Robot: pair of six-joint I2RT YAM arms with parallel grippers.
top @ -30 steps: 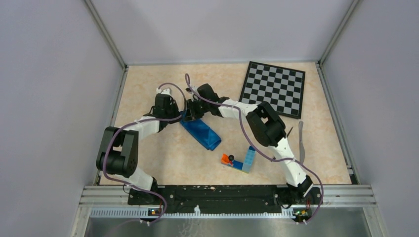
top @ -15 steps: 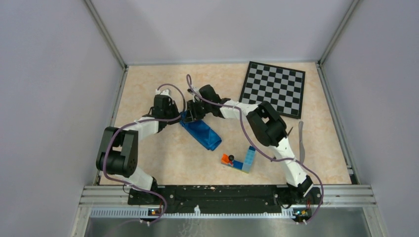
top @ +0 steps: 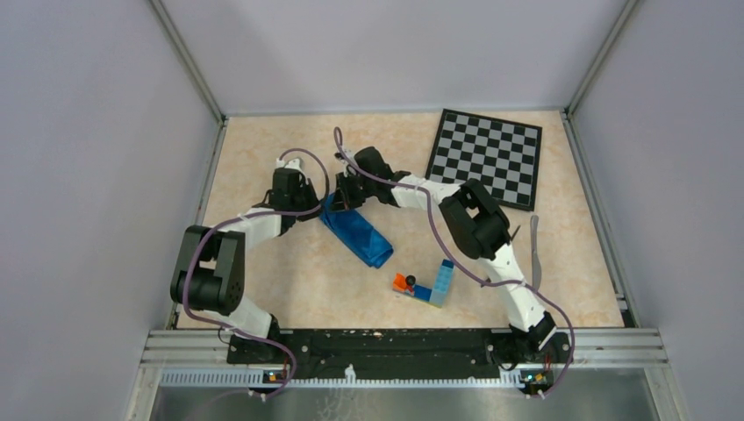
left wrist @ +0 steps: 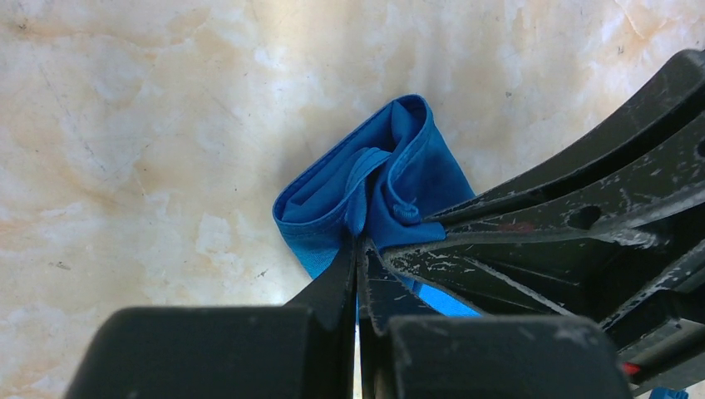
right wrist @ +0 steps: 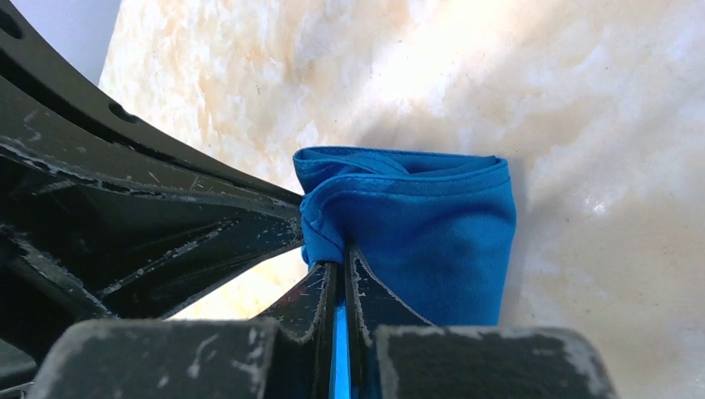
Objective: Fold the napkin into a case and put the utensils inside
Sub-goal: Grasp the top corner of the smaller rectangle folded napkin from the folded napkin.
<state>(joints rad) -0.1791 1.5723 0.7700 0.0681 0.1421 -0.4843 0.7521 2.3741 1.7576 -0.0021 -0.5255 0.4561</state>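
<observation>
The blue napkin [top: 358, 233] lies folded into a narrow strip, running from the table's middle back toward the front right. My left gripper [top: 321, 207] and right gripper [top: 344, 201] meet at its far end. Each is shut on the cloth's end, as the left wrist view [left wrist: 359, 248] and the right wrist view [right wrist: 342, 253] show, with the napkin [left wrist: 349, 195] bunched between the jaws and its folded end [right wrist: 432, 224] beside them. The silver knife [top: 534, 252] lies at the right, with the dark fork [top: 515, 235] just left of it, partly hidden by the right arm.
A chessboard [top: 487, 156] lies at the back right. A toy-brick block [top: 441, 282] with an orange piece [top: 404, 282] sits at the front centre. Metal rails edge the table on the left and right.
The right gripper has shifted slightly toward the back at the napkin's end. The strip's near end has hardly moved.
</observation>
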